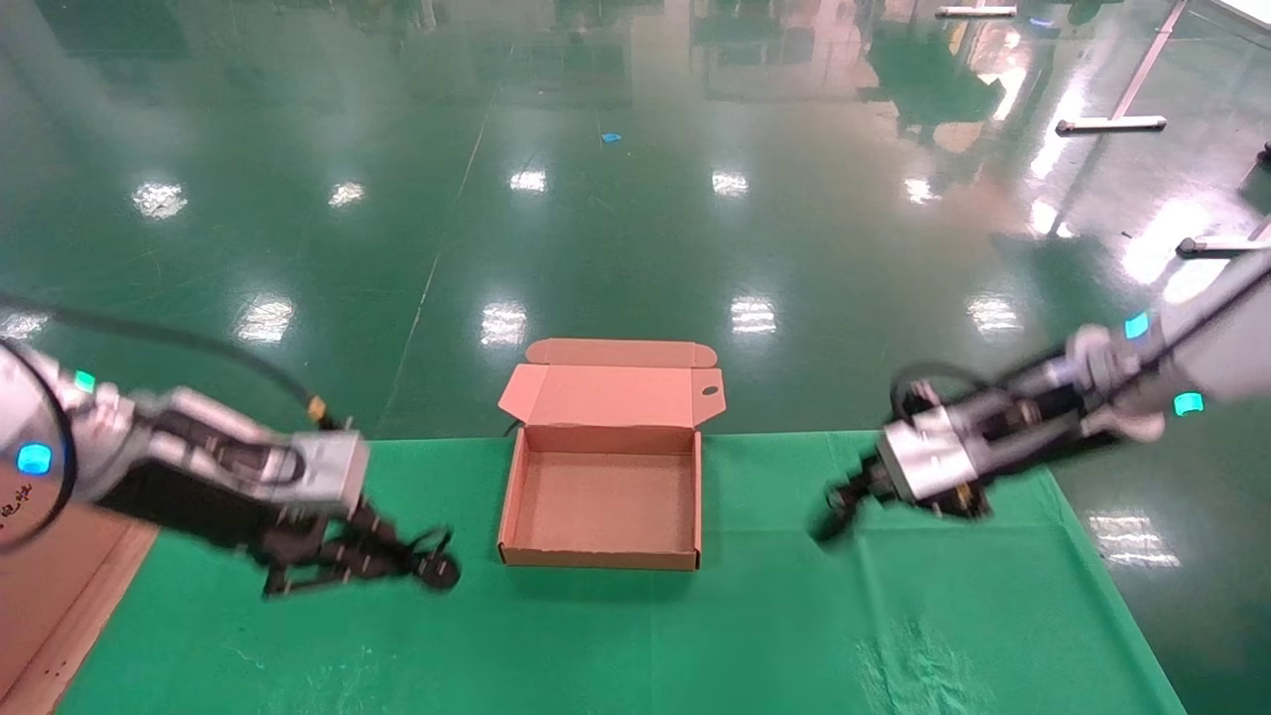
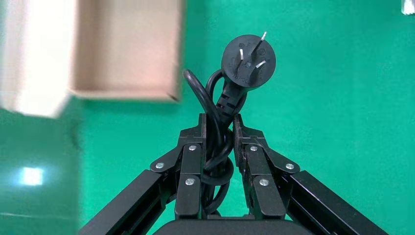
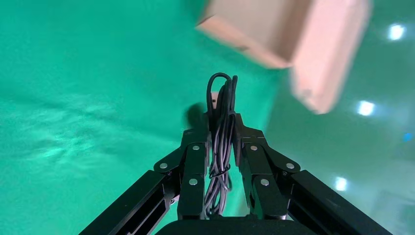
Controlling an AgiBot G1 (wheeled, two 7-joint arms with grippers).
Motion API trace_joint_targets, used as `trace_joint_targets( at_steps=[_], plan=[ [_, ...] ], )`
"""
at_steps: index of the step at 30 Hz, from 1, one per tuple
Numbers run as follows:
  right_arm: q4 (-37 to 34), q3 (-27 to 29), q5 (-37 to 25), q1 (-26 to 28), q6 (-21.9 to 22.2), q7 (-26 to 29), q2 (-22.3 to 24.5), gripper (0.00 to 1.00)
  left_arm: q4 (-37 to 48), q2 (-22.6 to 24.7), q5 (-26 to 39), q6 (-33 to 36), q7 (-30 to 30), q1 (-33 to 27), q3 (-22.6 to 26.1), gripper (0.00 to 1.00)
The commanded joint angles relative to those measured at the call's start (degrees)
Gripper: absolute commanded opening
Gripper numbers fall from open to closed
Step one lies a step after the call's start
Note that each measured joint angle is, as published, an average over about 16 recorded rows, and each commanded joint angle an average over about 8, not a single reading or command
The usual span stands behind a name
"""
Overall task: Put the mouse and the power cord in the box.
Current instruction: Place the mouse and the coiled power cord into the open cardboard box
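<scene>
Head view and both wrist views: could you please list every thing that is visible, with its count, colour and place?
box: one, brown cardboard, lid flap open, nothing inside, at the far edge of the green cloth, between the two arms.
power cord: one, black, thick, with a round three-pin plug, clamped in the left gripper, left of the box.
thin wire bundle: one, dark grey, clamped in the right gripper; the mouse body is hidden.
green cloth: one, covering the table.
floor: glossy green, beyond the table.
cardboard sheet: one, brown, at the left edge.
left gripper: black fingers, shut on the cord.
right gripper: black fingers, shut on the wire, right of the box.
</scene>
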Motion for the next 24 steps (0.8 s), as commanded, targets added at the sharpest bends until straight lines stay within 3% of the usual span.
trace_joint_targets(
  at_steps=[1, 8, 13, 19, 24],
  plan=[
    [0.59, 0.28, 0.39, 2.08, -0.90, 0.90, -0.57, 0.00, -0.50, 0.65, -0.07, 0.92, -0.21, -2.27, -0.05, 0.00],
    [2.20, 0.84, 1.36, 4.31, 2.83, 5.88, -6.47, 0.00, -0.40, 6.14, -0.80, -11.02, -1.34, -4.17, -0.84, 0.00],
    [8.13, -0.07, 2.56, 2.41, 4.40, 9.07, -8.25, 0.00, 0.12, 9.55, -1.40, -20.52, -1.52, -3.04, -1.42, 0.00],
    [16.85, -3.62, 4.92, -0.90, 6.69, 14.71, -8.43, 0.00, 0.15, 11.29, -1.90, -24.18, -0.91, -1.76, -1.75, 0.00],
    [21.04, -6.91, 7.19, -2.89, 11.50, 18.00, -8.34, 0.00, -0.54, 11.76, -2.44, -25.50, -0.40, -0.30, -2.00, 0.00]
  ],
)
